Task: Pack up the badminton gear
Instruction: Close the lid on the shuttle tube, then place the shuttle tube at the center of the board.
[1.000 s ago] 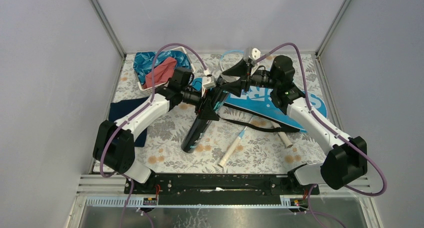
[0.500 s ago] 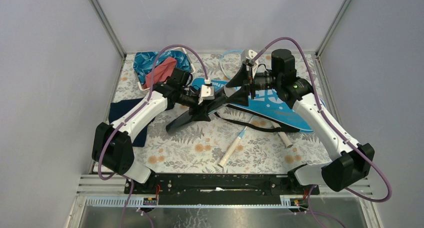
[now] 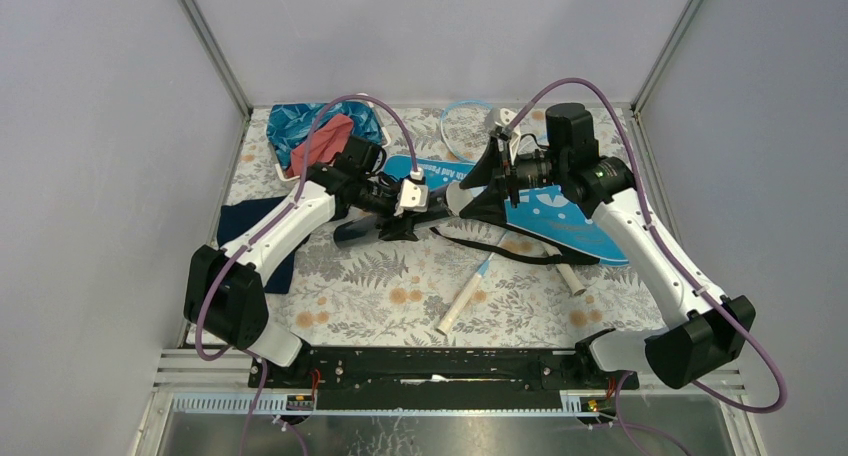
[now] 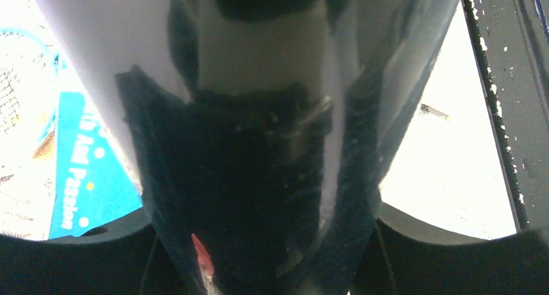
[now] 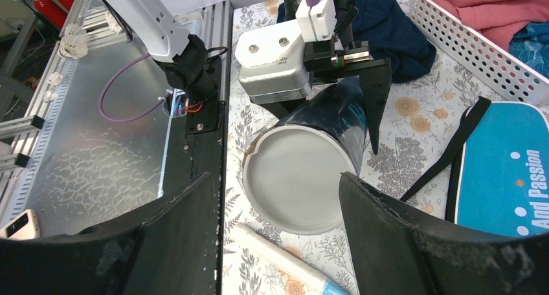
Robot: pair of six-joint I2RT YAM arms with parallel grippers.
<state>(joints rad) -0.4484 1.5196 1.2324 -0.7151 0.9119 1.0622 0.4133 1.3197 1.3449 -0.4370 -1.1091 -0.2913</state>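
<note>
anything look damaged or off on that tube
Yes, slightly: in the right wrist view the grey end cap of the black tube shows what looks like a small nick in its rim, at the upper left. Whether it is a crack or just a seam, I cannot tell.

Tube body: the long black tube (image 4: 259, 178) sits so near the left wrist lens that it is a dark blur, both ends out of frame.
Bag print: right of the tube, the right gripper (image 3: 468, 194) covers part of the blue bag (image 3: 565, 226); its lettering can be read only in part from above.
Racket handle: just under the tube's cap, the white handle (image 5: 275, 251) runs off the bottom edge.
Basket: beyond the tube, the white basket (image 5: 476, 49) is clipped by the right wrist view's corner.
</note>
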